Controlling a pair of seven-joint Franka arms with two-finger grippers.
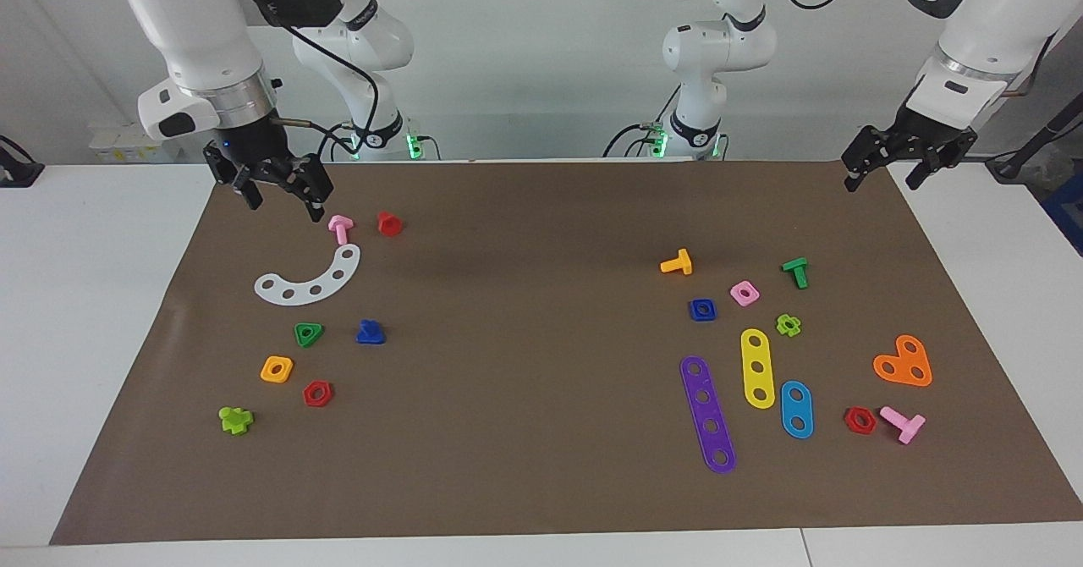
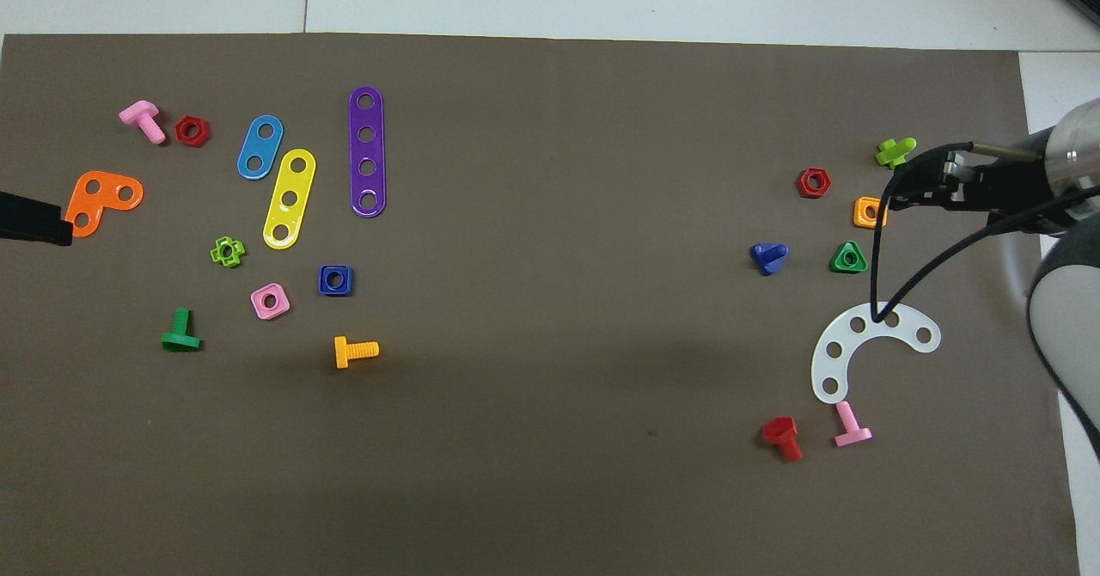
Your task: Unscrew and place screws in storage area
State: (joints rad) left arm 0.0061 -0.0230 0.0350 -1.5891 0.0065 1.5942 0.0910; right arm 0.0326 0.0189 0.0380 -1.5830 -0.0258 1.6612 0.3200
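The blue screw (image 1: 370,333) (image 2: 769,256) lies free on the brown mat, head down and stem up. It rests in the storage area (image 1: 338,364) (image 2: 799,318), beside the green triangular nut (image 1: 309,333) and the white curved strip (image 1: 309,279) (image 2: 868,348). My right gripper (image 1: 285,206) (image 2: 911,185) hangs open and empty, high over the mat's side at the right arm's end. My left gripper (image 1: 880,184) (image 2: 39,219) waits open and empty above the mat's side at the left arm's end.
Around the strip lie a pink screw (image 1: 340,228), a red screw (image 1: 389,223), an orange nut (image 1: 277,369), a red nut (image 1: 317,393) and a lime cross piece (image 1: 235,420). Toward the left arm's end lie purple (image 1: 707,415), yellow (image 1: 757,368) and blue strips (image 1: 796,409) with several nuts and screws.
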